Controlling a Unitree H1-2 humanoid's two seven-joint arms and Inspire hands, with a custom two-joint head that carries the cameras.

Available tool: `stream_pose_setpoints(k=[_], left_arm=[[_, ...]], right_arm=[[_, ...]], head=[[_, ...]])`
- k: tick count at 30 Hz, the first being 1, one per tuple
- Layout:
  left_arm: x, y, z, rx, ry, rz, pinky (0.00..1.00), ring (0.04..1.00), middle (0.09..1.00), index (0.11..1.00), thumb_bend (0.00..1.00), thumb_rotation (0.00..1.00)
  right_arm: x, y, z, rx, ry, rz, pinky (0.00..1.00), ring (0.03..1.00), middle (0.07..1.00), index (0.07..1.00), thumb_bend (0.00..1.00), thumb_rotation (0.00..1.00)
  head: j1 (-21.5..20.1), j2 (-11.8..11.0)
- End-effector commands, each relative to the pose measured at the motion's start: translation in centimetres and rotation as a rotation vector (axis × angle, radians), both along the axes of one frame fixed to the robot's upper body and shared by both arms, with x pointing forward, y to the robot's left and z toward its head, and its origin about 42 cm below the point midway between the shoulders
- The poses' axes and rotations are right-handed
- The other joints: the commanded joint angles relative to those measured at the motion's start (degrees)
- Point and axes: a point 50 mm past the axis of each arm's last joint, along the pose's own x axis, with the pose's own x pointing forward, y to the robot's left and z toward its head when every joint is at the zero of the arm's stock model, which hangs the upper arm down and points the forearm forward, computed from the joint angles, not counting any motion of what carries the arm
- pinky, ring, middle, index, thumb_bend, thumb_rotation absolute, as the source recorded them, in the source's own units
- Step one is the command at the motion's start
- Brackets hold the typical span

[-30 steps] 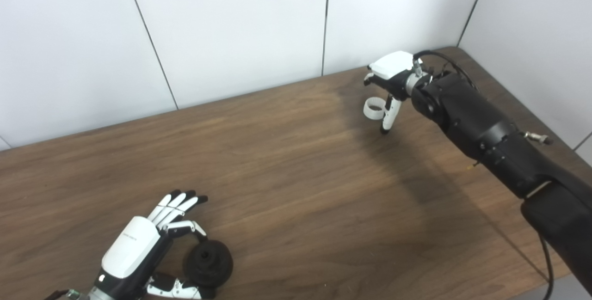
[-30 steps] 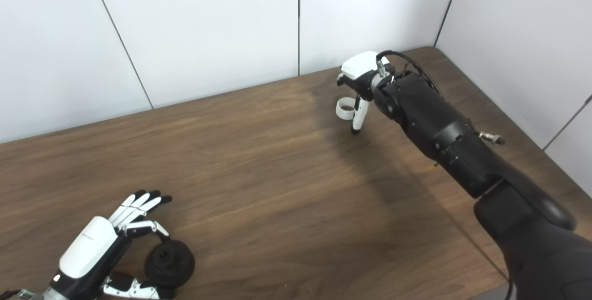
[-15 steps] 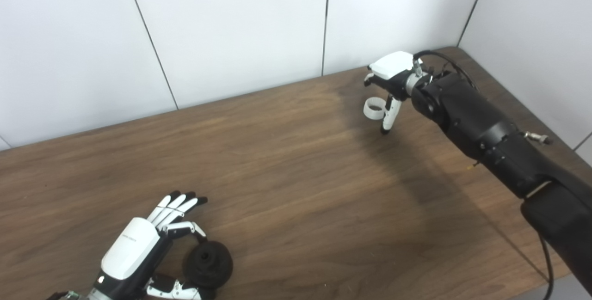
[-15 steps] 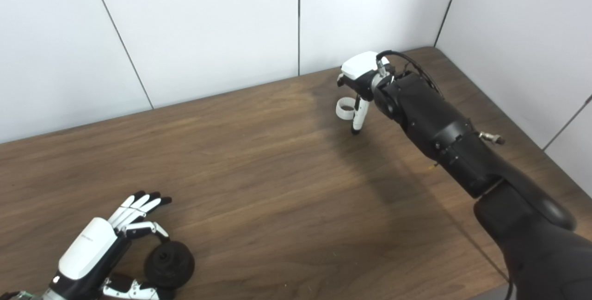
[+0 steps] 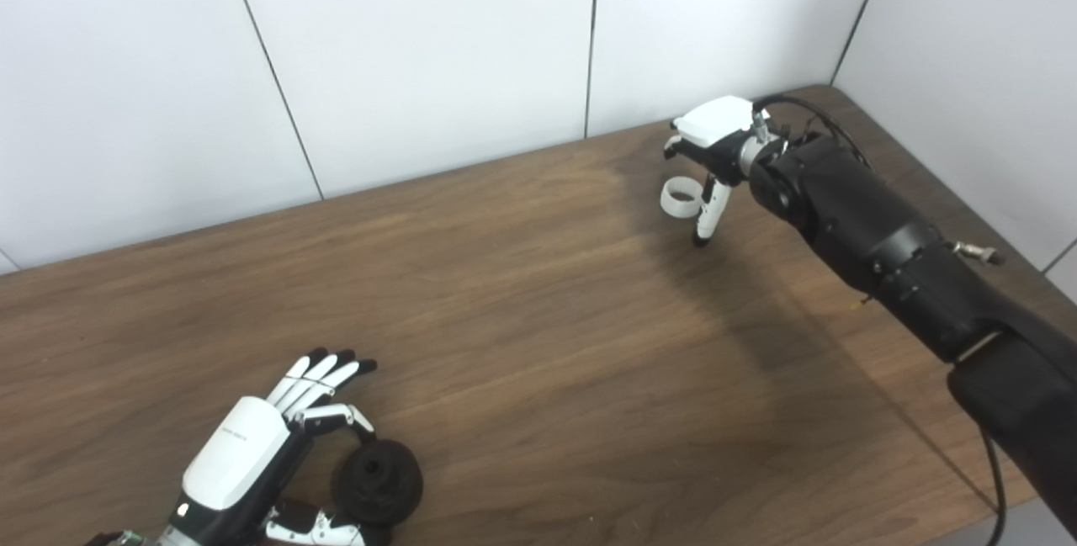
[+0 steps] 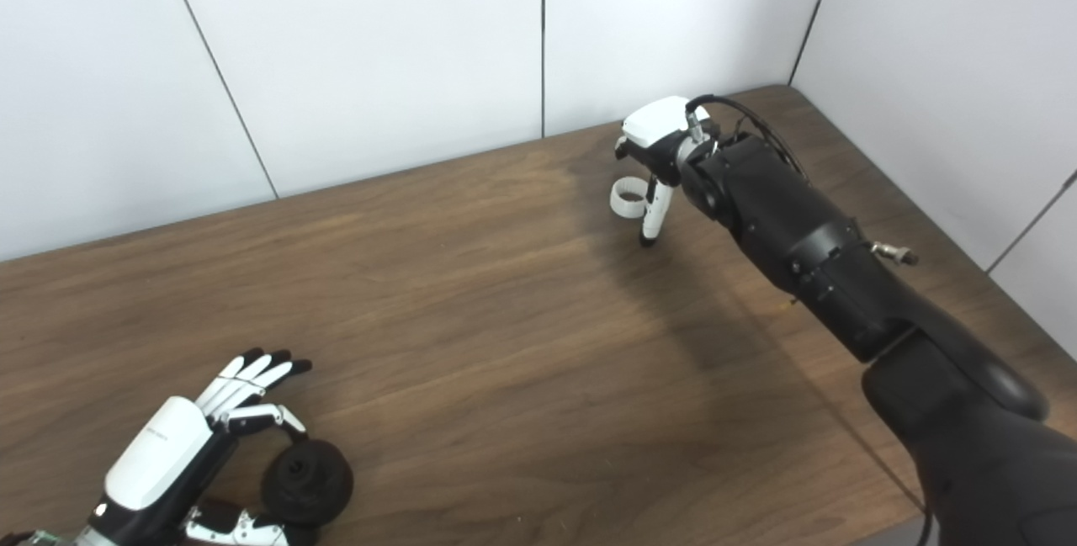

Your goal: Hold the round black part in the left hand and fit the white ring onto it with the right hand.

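Note:
The round black part lies on the wooden table near its front left edge. My left hand is beside it, one fingertip on its far side and the thumb on its near side, the other fingers stretched out. At the far right of the table, the white ring sits against a downward-pointing finger of my right hand. That finger's black tip reaches the tabletop. The ring is not yet pinched there. Some other fingers are hidden under the hand.
White wall panels close off the table at the back and the right. My black right forearm stretches across the table's right side, with a cable looping behind the wrist.
Almost nothing differs. My right hand has dipped very slightly. The left hand and the black part stay where they were.

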Motion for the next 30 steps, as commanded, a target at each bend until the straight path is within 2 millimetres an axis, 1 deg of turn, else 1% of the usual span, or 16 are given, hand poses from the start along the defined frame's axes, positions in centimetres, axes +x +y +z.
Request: stream_pose_setpoints(k=[1,3,4,6,7,8,9,10,14,30], left_arm=[[-0.81,1.36,-0.73,0.085,0.039,-0.005,1.00,0.956,0.916,0.479,0.52,0.05],[-0.84,1.42,-0.69,0.086,0.041,-0.004,1.00,0.958,0.918,0.479,0.52,0.05],[-0.84,1.44,-0.67,0.087,0.040,-0.003,1.00,0.959,0.918,0.479,0.52,0.05],[-0.84,1.49,-0.65,0.086,0.040,-0.002,1.00,0.955,0.917,0.479,0.52,0.05],[-0.83,1.53,-0.64,0.085,0.040,0.000,1.00,0.952,0.915,0.479,0.52,0.05],[-0.82,1.57,-0.63,0.085,0.040,0.001,1.00,0.952,0.915,0.479,0.52,0.05],[-0.80,1.63,-0.63,0.085,0.039,0.003,1.00,0.951,0.914,0.479,0.52,0.05],[-0.77,1.68,-0.63,0.086,0.039,0.004,1.00,0.951,0.913,0.479,0.52,0.05],[-0.71,1.87,-0.71,0.088,0.040,0.010,1.00,0.950,0.915,0.479,0.52,0.05],[-0.64,1.84,-0.72,0.085,0.042,0.012,1.00,0.951,0.917,0.479,0.52,0.05]], right_arm=[[0.41,-0.87,2.82,-0.013,-0.088,-0.008,0.99,1.000,1.000,0.849,0.98,0.39],[0.34,-0.86,2.75,-0.011,-0.093,-0.004,0.99,1.000,1.000,0.821,0.96,0.36],[0.31,-0.87,2.68,-0.007,-0.098,0.000,0.98,1.000,1.000,0.792,0.94,0.34],[0.20,-0.91,2.49,0.016,-0.114,0.014,0.98,1.000,1.000,0.660,0.87,0.24],[0.13,-0.96,2.34,0.039,-0.126,0.020,0.99,1.000,0.996,0.560,0.69,0.17],[0.09,-1.03,2.21,0.059,-0.138,0.027,0.99,1.000,0.995,0.546,0.66,0.16],[0.04,-1.09,2.09,0.074,-0.148,0.032,1.00,1.000,0.991,0.516,0.59,0.15],[0.00,-1.14,1.99,0.083,-0.157,0.038,1.00,1.000,0.985,0.498,0.55,0.14],[-0.11,-1.45,1.83,0.089,-0.180,0.058,1.00,1.000,0.976,0.484,0.52,0.13],[-0.26,-1.64,2.30,0.074,-0.196,0.053,1.00,1.000,0.975,0.485,0.52,0.13]], head=[[-0.02,0.04],[0.03,0.04],[0.03,0.04],[0.18,0.01],[0.21,0.03],[0.20,0.02],[0.19,0.04],[0.16,0.01],[0.20,-0.18],[0.22,-0.35]])
